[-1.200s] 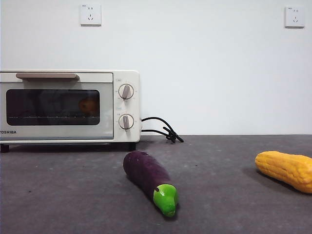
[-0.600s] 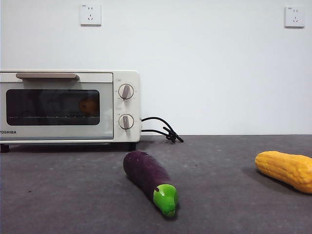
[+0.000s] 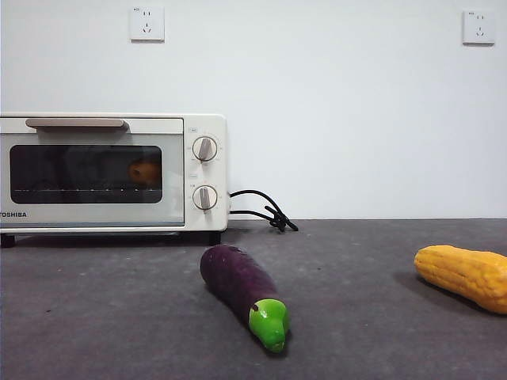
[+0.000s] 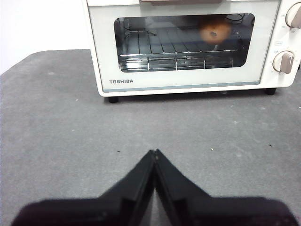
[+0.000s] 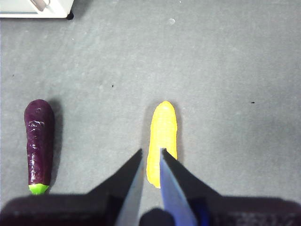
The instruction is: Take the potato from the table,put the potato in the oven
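Potato on rack inside closed oven. Left end effector pinched together, empty, facing oven at 12 o'clock. Right end effector narrowly parted above corn.

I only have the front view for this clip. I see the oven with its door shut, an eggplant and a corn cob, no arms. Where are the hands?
Observer: The left hand faces the oven from above the bare table, shut and holding nothing.
Operator: And the right one?
Observer: The right hand hangs above the corn cob, its tips slightly apart, gripping nothing.
Operator: Is that orange blur behind the glass the potato?
Observer: Yes, the left wrist view shows the potato on the wire rack, toward the knob side.
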`<state>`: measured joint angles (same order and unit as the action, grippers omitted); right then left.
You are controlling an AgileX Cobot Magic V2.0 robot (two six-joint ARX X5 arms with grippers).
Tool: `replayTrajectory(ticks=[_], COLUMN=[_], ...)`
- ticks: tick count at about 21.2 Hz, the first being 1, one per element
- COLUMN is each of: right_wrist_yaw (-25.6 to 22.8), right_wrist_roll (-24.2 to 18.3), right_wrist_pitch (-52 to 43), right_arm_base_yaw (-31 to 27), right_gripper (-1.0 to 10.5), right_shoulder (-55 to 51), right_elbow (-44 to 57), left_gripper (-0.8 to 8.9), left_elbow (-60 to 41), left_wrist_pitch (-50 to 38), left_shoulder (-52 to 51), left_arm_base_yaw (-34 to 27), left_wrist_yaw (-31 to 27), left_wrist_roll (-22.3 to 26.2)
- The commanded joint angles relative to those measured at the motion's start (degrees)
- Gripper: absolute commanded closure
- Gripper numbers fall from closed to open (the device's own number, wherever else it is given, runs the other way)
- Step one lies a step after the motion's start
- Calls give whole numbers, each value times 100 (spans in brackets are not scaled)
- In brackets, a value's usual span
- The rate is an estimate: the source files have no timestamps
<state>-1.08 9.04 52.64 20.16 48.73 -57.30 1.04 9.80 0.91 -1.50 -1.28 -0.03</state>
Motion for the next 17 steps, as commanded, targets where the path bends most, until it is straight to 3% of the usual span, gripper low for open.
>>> replayTrajectory(ticks=[1,5,7,10,17], right_wrist_yaw=[-2,-28,-474,-675,-577], right_wrist_roll=[-17,-66,-533,-640,-640], right_wrist_pitch=[-31,-42,-358,-1016,-4712], right_arm_base_yaw=[7,0,-70,-446,-1353], right_gripper=[883,883,883,883,883], right_shoulder=[-7,-105,-201,-546,-2142], right_elbow=[35,35,37,273,2979], left_gripper=[817,817,817,817,817], left_elbow=[-61,-61,-61,-61,-61], left_wrist_pitch=[-44,-44,-44,-44,-44], left_shoulder=[2,2,7,35,35], left_arm_base_yaw=[-20,-20,-20,-20,-20], left_wrist_yaw=[22,22,22,22,22], left_wrist_roll=[-20,-20,-20,-20,-20])
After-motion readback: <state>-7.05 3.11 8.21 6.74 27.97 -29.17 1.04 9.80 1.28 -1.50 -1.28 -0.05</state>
